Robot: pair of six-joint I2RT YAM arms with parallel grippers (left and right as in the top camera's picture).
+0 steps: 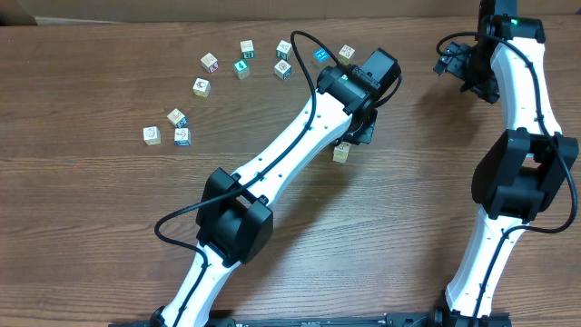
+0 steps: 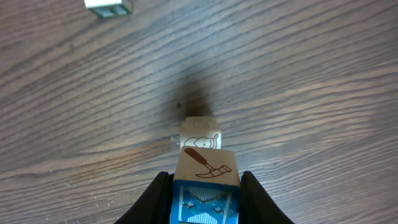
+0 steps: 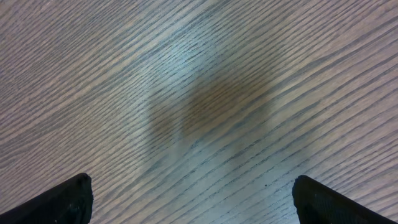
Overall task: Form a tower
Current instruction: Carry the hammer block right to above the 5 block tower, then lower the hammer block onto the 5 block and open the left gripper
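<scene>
tower (image 1: 340,153): overhead, one pale cube shows beside the left arm (image 1: 272,173); the rest lies under it.
blue cube (image 2: 205,208): lower part cut by the bottom edge.
white cube (image 2: 200,132): near side hidden behind the blue cube; drawing unreadable; whether the two touch, cannot tell.
left fingers (image 2: 155,199): only the inner tips in frame; overhead, hidden under the arm.
edge cube (image 2: 107,5): cut by the top edge.
loose cubes (image 1: 210,62): pictures too small to read.
right fingers (image 3: 68,202): only tips, at the bottom corners.
table (image 3: 211,106): sharp in the right wrist view.
right arm (image 1: 522,54): cut by the top edge.
left arm: base cut by the bottom edge.
</scene>
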